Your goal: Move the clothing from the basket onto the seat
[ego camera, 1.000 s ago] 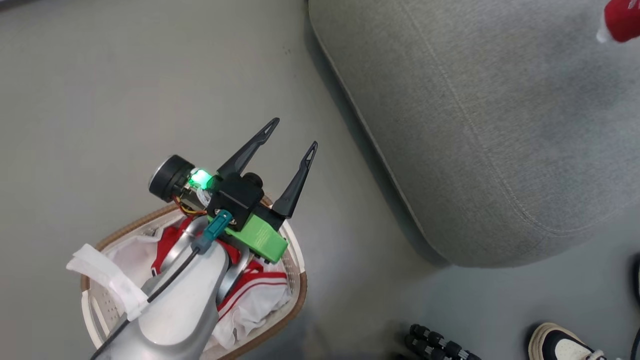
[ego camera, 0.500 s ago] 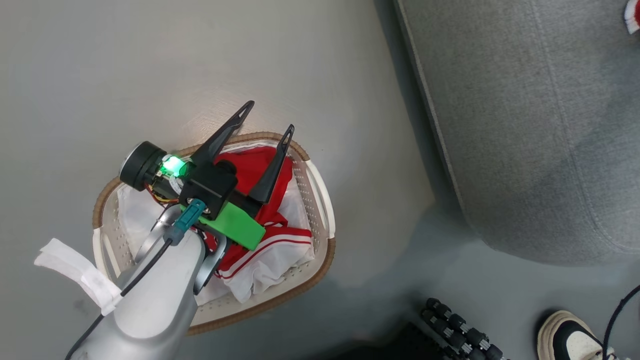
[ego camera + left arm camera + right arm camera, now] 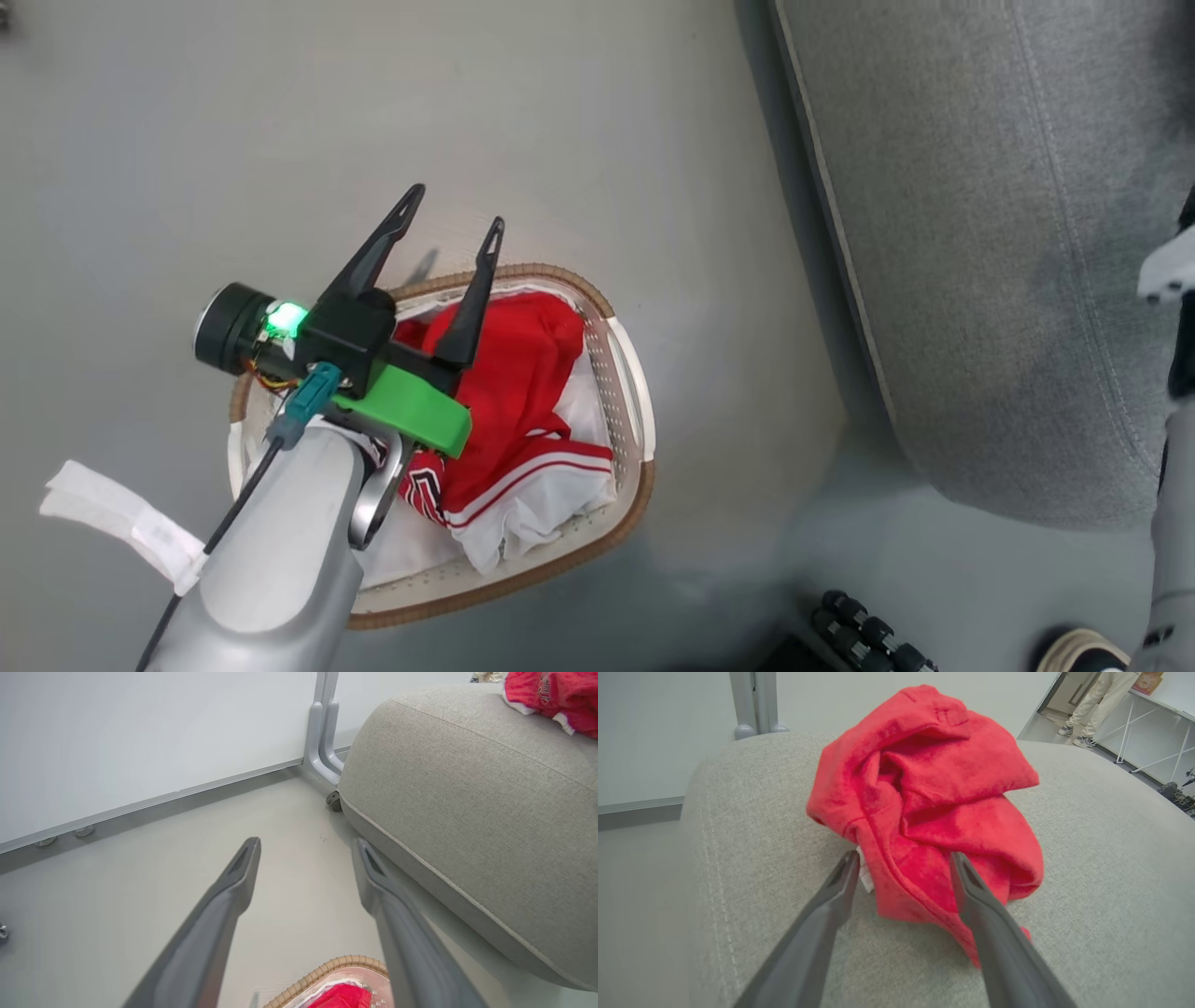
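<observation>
Clothing (image 3: 523, 392) lies heaped in the basket (image 3: 635, 411), at nine o'clock from the seat (image 3: 980, 233), so the left gripper (image 3: 456, 207), fingers spread above it, should plunge deep mid-pile, while the right gripper (image 3: 904, 856), fingers apart, backs straight off the jersey (image 3: 924, 788) on the seat.

The basket (image 3: 627, 392) is white and perforated with a brown woven rim; the clothing (image 3: 518, 373) in it is red with white-striped trim over plain white. The seat (image 3: 1008, 233) is grey textured fabric; the crumpled garment (image 3: 924, 798) on it is red with white trim. Pale grey floor (image 3: 187, 140).
</observation>
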Controlling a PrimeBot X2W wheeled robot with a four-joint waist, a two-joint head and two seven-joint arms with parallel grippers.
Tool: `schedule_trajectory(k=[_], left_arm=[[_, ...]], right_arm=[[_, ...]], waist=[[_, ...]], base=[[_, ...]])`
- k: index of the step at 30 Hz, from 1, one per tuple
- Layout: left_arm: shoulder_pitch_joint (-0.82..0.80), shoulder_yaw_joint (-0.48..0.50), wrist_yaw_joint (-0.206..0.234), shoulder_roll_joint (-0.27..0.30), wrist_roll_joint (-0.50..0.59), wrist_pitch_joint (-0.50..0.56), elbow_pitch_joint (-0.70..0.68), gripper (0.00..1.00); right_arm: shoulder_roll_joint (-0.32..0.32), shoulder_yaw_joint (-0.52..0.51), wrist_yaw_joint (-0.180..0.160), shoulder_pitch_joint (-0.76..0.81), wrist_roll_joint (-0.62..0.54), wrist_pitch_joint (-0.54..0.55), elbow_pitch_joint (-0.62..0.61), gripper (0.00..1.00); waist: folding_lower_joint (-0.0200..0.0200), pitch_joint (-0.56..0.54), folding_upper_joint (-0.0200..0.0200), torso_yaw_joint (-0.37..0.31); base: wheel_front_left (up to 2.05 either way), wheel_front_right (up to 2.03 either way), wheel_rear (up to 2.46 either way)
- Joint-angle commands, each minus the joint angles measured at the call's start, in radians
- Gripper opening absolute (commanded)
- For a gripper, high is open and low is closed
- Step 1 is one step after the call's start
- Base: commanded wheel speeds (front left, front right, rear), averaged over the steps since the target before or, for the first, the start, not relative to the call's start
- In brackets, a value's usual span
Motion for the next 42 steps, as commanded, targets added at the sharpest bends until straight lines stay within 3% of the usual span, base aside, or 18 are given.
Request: schedule_trajectory(k=[1,10,22,33,42], left_arm=[[0.017,0.018,0.006,-0.003,-0.005,0.001,0.006,1.00],[0.109,0.187,0.036,-0.022,-0.004,0.001,0.031,1.00],[0.220,0.380,0.042,-0.076,0.054,0.001,0.052,1.00],[0.289,0.489,0.018,-0.110,0.096,0.001,0.065,1.00],[0.351,0.524,0.013,-0.126,0.125,0.001,0.083,1.00]], right_arm=[[0.004,0.011,-0.001,0.038,0.015,-0.002,-0.030,1.00],[0.056,0.140,-0.001,0.213,0.086,-0.002,-0.166,1.00],[0.081,0.344,-0.001,0.296,0.160,-0.002,-0.205,1.00],[0.083,0.544,-0.001,0.326,0.213,-0.002,-0.166,1.00],[0.083,0.590,-0.001,0.405,0.247,-0.002,-0.147,1.00]], waist=[[-0.0001,-0.050,0.0000,0.023],[-0.0001,-0.177,0.0000,0.072],[-0.0001,-0.318,0.0000,0.171],[-0.0001,-0.419,0.0000,0.202],[-0.0001,-0.502,0.0000,0.199]], base=[[0.00,0.00,0.00],[0.00,0.00,0.00],[0.00,0.00,0.00],[0.00,0.00,0.00],[0.00,0.00,0.00]])
